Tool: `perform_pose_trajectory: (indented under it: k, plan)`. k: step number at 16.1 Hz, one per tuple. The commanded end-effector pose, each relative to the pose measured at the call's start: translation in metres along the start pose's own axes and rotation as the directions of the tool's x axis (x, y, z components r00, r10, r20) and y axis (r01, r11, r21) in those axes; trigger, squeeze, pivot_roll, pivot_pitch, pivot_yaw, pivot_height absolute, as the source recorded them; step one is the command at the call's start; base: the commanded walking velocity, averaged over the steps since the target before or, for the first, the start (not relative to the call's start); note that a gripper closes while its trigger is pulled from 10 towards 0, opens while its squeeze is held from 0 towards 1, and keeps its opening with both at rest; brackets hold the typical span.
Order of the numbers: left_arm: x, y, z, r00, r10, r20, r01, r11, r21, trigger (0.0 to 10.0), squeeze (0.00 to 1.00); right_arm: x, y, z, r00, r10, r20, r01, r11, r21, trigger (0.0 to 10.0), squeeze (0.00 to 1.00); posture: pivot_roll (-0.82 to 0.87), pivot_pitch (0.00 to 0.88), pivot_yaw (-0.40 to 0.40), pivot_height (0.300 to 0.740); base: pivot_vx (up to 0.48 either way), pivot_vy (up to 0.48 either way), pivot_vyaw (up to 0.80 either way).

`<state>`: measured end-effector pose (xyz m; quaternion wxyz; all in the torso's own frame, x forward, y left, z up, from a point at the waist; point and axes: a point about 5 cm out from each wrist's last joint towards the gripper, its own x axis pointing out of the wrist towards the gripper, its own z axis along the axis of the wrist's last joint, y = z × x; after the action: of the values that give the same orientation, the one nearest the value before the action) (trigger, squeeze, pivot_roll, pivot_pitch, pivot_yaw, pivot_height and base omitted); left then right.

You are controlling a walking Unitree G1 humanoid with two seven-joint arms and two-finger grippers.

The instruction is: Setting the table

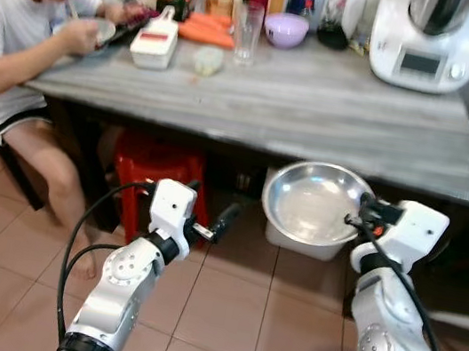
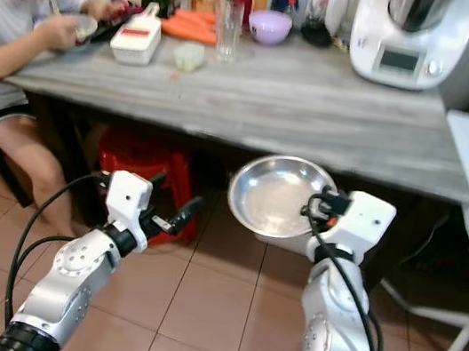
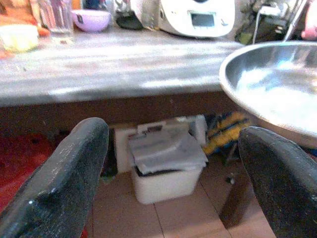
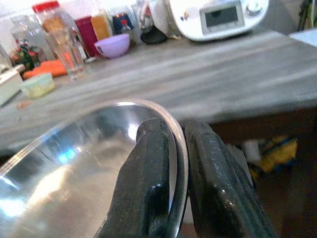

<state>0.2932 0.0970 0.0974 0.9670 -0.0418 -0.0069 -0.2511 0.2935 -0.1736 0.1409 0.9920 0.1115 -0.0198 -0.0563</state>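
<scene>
Steel bowl empty, rim pinched by right pincer, in front of table.

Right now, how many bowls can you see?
3. A steel bowl held by the right tool in front of the table edge, a purple bowl at the table's back, and a bowl in the person's hand. Clutter may hide more.

Ahead of the right gripper's fingers the grey tabletop lies bare — glass, purple bowl and white appliance crowd beyond.
</scene>
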Motion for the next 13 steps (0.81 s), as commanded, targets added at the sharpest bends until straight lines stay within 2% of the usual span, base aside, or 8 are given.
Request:
perform_pose_trajectory:
  k: [1,13]
  plan:
    - [-0.0031,0.0095,0.0027,1.000,0.027,0.001,-0.027,0.999,0.019,10.0,0.00,0.0016,0.0110,0.0026,0.999,0.031,0.012,-0.031,0.999,0.015,10.0,0.00,-0.09,0.051,0.021,0.740,0.368,0.000,-0.53]
    - [-0.0026,0.0083,0.0028,1.000,0.021,0.001,-0.021,1.000,0.016,10.0,0.00,0.0026,0.0123,0.0019,0.999,0.030,0.017,-0.030,0.999,0.010,10.0,0.00,-0.09,0.049,0.025,0.740,0.367,0.000,0.00]
